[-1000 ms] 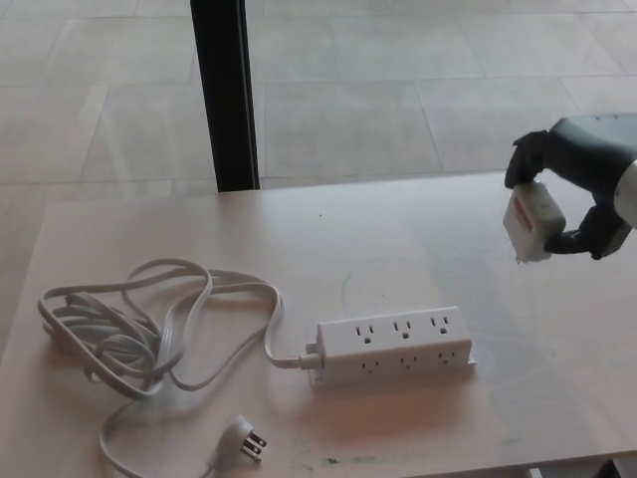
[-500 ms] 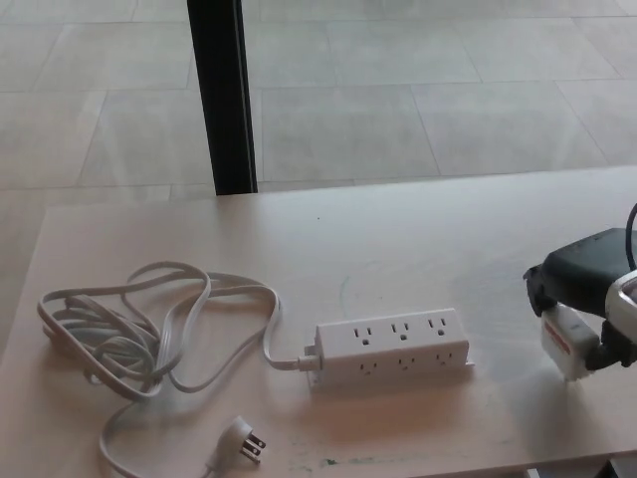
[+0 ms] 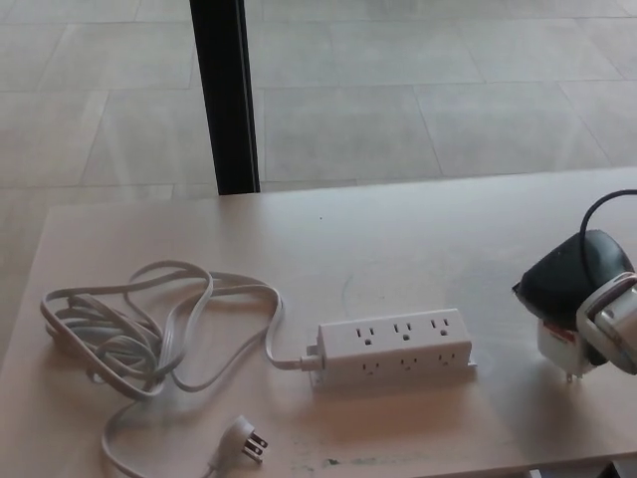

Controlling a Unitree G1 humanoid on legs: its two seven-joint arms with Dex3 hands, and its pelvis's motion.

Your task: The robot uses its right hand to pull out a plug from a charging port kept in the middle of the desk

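Plug (image 3: 559, 351) in right robot hand (image 3: 569, 289)

The white power strip (image 3: 395, 347) lies flat in the middle of the counter (image 3: 418, 239), all its holes empty. The white plug (image 3: 559, 351) with a red label sits under the right hand (image 3: 569, 289), well apart from the strip.

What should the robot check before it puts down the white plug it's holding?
1. Plug out of the power strip: ok, every socket looks empty.
2. Right hand holding the plug: ok, shut on it, low at the desk's right side.
3. Bare desk under the plug: ok.
4. Plug touching the desk: cannot tell.
5. Strip's cord away from the drop spot: ok, coiled far to the left.
6. Left hand out of the way: ok, not in view.
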